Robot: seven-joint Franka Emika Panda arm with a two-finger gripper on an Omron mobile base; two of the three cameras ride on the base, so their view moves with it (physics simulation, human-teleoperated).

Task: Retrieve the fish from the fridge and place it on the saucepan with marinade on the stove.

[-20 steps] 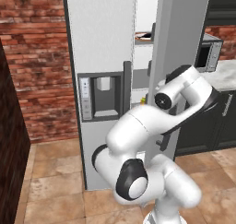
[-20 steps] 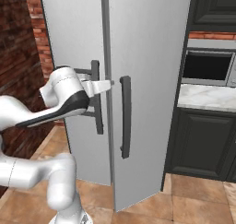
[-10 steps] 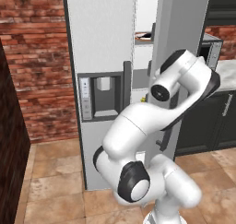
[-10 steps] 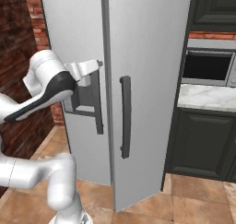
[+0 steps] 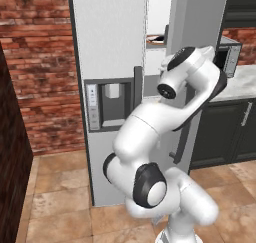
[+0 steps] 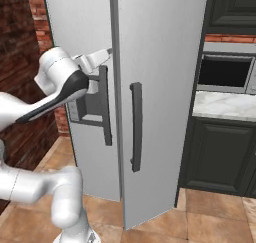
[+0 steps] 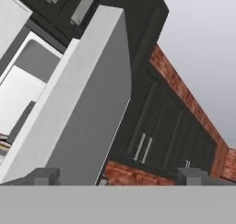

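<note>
We hold our gripper (image 7: 117, 176) up by the fridge (image 6: 160, 62) door's edge — fingers (image 7: 44, 176) spread wide, gripping nothing; the right door stands partly ajar, white shelves (image 5: 155, 43) visible inside

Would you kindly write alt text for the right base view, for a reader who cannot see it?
The white arm reaches toward the gap between the fridge doors, its gripper near the left door's dark handle. The right door stands slightly ajar; a microwave sits on the counter to the right.

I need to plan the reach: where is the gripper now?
In the right base view the gripper is at the left edge of the fridge's right door, above the left door's dark handle.
</note>
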